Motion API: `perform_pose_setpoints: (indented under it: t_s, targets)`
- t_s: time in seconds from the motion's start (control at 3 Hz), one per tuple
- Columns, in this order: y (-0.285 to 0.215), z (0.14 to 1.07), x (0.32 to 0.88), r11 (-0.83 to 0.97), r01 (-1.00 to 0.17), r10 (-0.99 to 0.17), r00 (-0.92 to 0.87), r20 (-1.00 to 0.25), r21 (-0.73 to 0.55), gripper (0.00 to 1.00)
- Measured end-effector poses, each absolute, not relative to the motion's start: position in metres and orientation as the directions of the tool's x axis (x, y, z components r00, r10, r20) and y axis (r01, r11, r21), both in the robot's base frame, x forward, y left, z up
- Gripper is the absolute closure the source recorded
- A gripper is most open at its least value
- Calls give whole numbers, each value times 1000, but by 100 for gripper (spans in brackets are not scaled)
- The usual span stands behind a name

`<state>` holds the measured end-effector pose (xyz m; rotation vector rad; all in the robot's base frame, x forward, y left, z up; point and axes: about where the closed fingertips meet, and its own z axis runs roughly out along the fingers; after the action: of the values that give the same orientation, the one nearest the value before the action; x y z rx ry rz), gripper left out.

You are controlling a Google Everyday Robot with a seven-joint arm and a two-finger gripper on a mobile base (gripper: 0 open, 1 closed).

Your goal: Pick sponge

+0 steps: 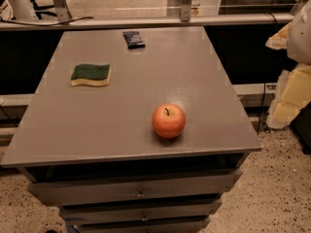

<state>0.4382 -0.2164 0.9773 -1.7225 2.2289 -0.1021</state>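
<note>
The sponge point(91, 74) lies flat on the left rear part of the grey tabletop point(146, 96), its dark green scouring side up over pale yellow foam. My gripper point(286, 101) shows as a pale white and yellowish shape at the right edge of the view, off the table and beyond its right side. It is far from the sponge and nothing shows in it.
A red-orange apple point(168, 121) stands near the table's front middle. A small dark blue packet point(133, 39) lies at the rear edge. Drawers point(141, 191) sit under the tabletop. A rail point(146, 21) runs behind the table, and speckled floor lies to the right.
</note>
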Motion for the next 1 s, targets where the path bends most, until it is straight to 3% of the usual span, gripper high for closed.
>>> perform_pose_setpoints:
  t_s: [0.67, 1.0]
  targets:
    - [-206, 971, 444, 273, -933, -941, -208, -266, -235, 0]
    - [-165, 957, 467, 256, -943, -905, -157, -394, -213, 0]
